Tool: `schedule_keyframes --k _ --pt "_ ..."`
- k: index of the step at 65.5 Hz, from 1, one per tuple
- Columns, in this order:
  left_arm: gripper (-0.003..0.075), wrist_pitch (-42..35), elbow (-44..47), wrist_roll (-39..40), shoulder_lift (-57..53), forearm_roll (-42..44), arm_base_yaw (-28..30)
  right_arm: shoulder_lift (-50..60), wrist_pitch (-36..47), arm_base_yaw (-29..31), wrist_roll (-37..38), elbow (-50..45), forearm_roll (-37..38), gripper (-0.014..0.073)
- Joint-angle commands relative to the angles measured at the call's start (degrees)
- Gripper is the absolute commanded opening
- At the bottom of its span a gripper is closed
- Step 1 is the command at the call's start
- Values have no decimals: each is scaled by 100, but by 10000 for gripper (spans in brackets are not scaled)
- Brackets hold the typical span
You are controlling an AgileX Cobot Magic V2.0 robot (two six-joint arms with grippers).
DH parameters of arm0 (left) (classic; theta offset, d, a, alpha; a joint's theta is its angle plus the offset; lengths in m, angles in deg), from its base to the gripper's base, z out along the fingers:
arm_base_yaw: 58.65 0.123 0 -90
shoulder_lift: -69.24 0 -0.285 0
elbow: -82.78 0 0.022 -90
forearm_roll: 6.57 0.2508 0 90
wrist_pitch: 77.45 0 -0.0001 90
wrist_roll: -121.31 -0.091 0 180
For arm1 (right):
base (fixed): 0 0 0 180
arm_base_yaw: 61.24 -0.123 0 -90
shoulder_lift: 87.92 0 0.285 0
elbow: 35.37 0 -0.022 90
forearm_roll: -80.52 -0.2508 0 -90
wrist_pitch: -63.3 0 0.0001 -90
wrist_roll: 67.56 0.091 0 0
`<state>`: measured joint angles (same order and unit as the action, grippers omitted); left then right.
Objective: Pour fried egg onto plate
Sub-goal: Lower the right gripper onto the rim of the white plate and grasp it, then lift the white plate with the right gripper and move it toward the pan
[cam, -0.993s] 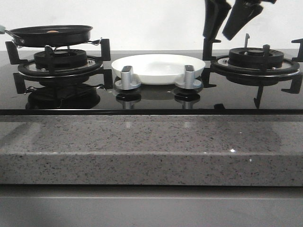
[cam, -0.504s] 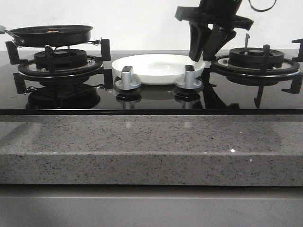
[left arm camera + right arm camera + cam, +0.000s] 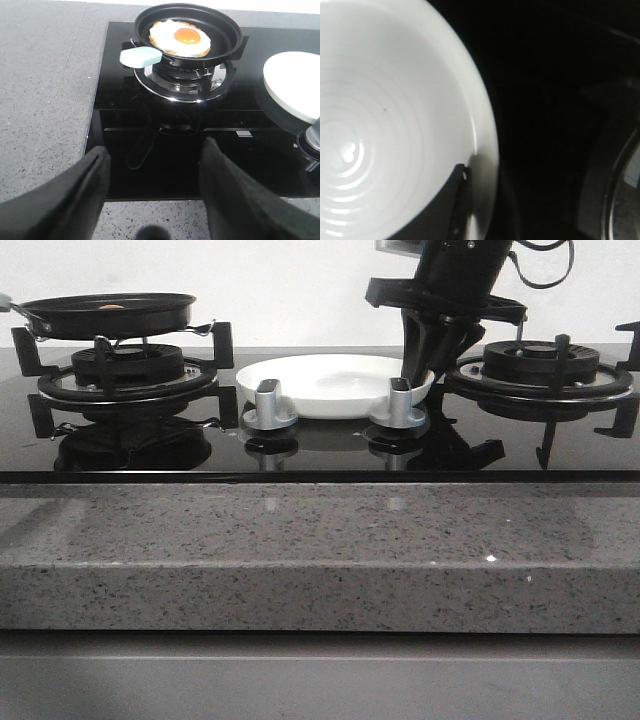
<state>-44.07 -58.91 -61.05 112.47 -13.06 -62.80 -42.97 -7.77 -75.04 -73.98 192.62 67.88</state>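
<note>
The right gripper [image 3: 428, 365] straddles the rim of the plate [image 3: 330, 383] at its 3 o'clock edge, one finger [image 3: 461, 200] inside the rim; whether it grips cannot be told. The left gripper [image 3: 152, 187] hangs released, jaws wide apart, over the black hob [image 3: 125, 125]. The fried egg [image 3: 180, 38] (yolk up) lies in the frying pan [image 3: 105, 314] on the left burner [image 3: 125, 375], at 9 o'clock from the plate.

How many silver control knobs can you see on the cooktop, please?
2: the left knob and the right knob, both just in front of the plate, between the two burners. None seems hidden.
</note>
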Motion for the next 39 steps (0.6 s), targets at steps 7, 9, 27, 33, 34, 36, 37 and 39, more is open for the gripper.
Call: schedule_keyframes --k 7,9,27,33,34,36,37,39 --pt "409 -328 -196 -11 33 -78 -48 361 218 9 -23 283 -92 -43" --pt "409 -328 -196 -11 33 -78 -48 378 291 15 -23 283 -92 -61" --pt "409 -324 -196 -11 33 -78 -48 588 815 15 -3 283 -144 -105" --pt "409 -290 -196 -11 33 -78 -48 777 896 41 152 283 -172 -105" --pt "409 -289 -196 -11 33 -78 -48 814 901 50 158 283 -172 -105" --pt "409 -270 -196 -11 33 -78 -48 865 894 59 172 283 -180 -105" --pt "409 -265 -196 -11 33 -78 -48 912 886 65 172 283 -185 -105" --pt "409 -251 -196 -11 33 -78 -48 1015 877 86 191 283 -212 -105"
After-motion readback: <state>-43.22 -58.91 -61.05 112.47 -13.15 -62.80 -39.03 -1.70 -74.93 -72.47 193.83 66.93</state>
